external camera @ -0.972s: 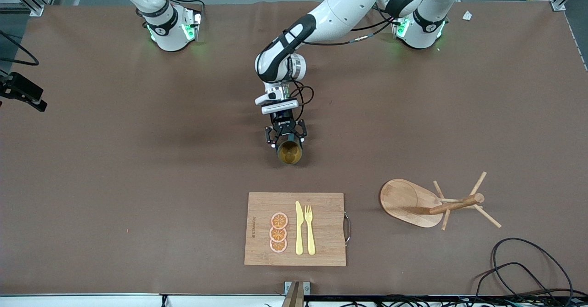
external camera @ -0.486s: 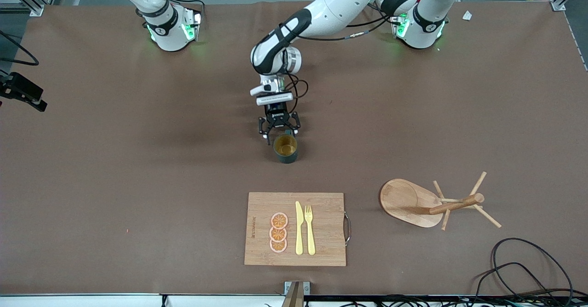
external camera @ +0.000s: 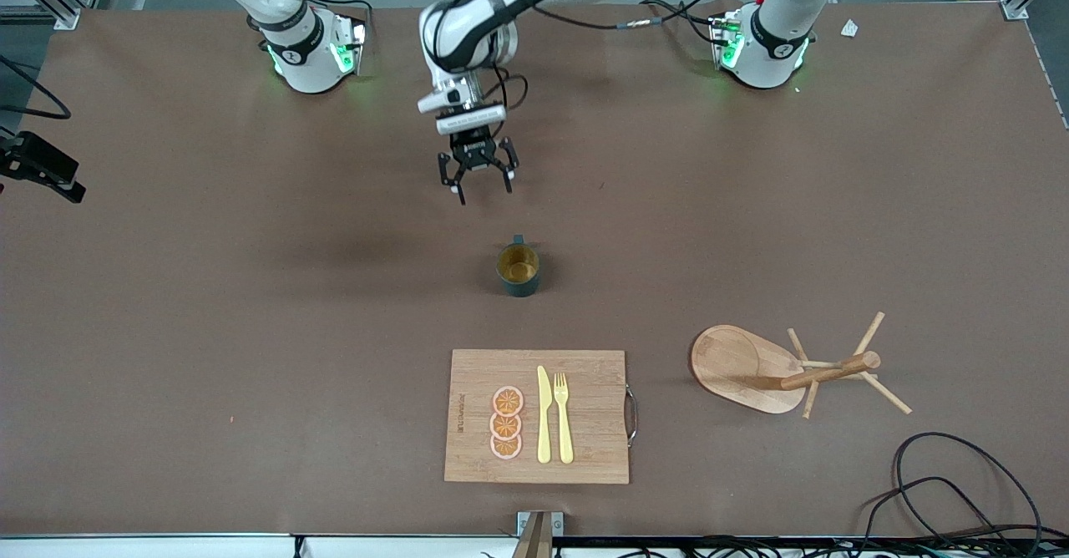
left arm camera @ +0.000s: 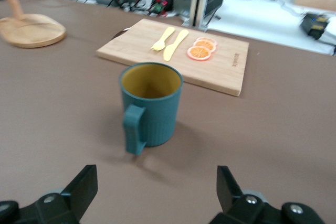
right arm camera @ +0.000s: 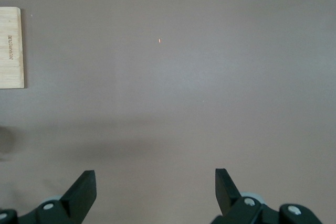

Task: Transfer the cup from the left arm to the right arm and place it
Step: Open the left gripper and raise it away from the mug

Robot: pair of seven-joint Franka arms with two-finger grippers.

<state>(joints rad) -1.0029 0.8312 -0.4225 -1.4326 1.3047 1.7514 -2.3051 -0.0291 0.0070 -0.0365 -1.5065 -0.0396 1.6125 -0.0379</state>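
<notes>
The cup point(external camera: 519, 270), a teal-green mug with a tan-yellow inside, stands upright on the table, farther from the front camera than the cutting board. My left gripper point(external camera: 483, 192) is open and empty, up in the air over bare table between the cup and the robot bases. In the left wrist view the cup point(left arm camera: 151, 103) stands apart from the open left gripper point(left arm camera: 156, 184), with its handle turned toward it. My right gripper point(right arm camera: 155, 182) is open and empty over bare table; it is partly visible at the left edge of the front view and waits.
A wooden cutting board point(external camera: 593, 424) with orange slices point(external camera: 506, 423), a yellow knife point(external camera: 544, 416) and a fork point(external camera: 564, 418) lies near the front edge. A wooden peg rack point(external camera: 785, 370) stands toward the left arm's end. Cables point(external camera: 960, 491) lie at the corner.
My left gripper let go of the cup, opened, and drew back toward the robot bases. The cup now stands alone on the table.
</notes>
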